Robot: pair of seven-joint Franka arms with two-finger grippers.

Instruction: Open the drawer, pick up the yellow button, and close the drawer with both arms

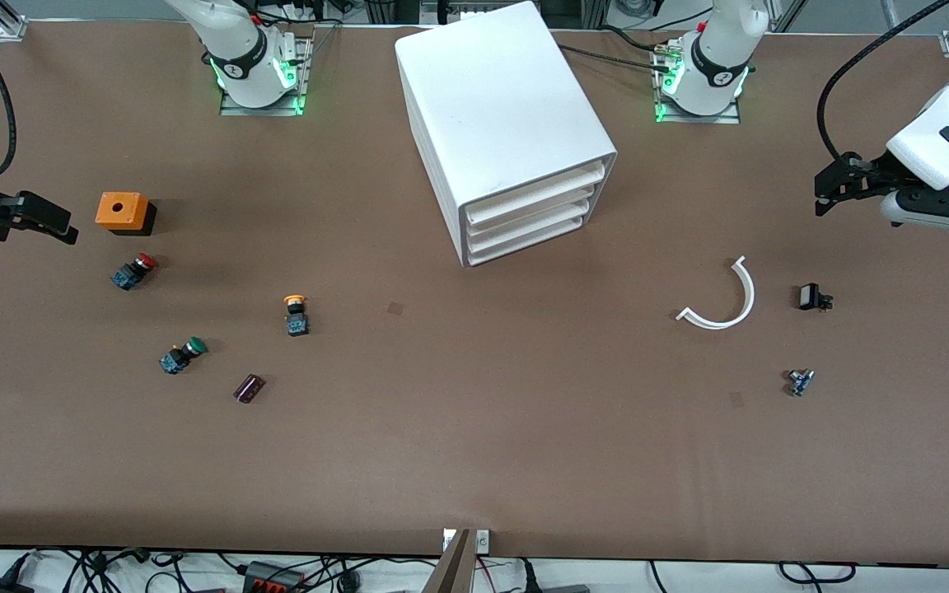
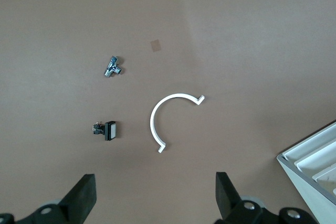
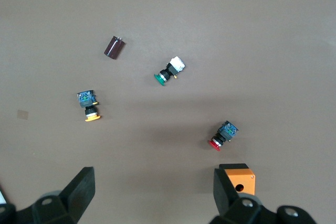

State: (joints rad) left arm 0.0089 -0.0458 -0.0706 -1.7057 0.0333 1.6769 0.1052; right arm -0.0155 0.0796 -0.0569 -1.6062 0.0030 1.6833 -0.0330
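The white cabinet (image 1: 499, 115) stands at the middle of the table, between the arm bases. Its top drawer (image 1: 536, 191) is shut, flush with the three below it. A corner of the cabinet shows in the left wrist view (image 2: 315, 163). The orange-yellow capped button (image 1: 296, 314) lies on the table toward the right arm's end, outside the drawer, and also shows in the right wrist view (image 3: 88, 106). My right gripper (image 1: 58, 226) hangs open and empty over that end, beside the orange box. My left gripper (image 1: 823, 193) hangs open and empty over the left arm's end. Both grippers' own views show them open, right (image 3: 152, 200) and left (image 2: 155, 203).
Near the yellow button lie a red-capped button (image 1: 133, 270), a green-capped button (image 1: 183, 355), a dark capacitor (image 1: 249, 388) and an orange box (image 1: 122, 212). Toward the left arm's end lie a white curved strip (image 1: 726, 301), a small black part (image 1: 812, 296) and a small metal part (image 1: 800, 381).
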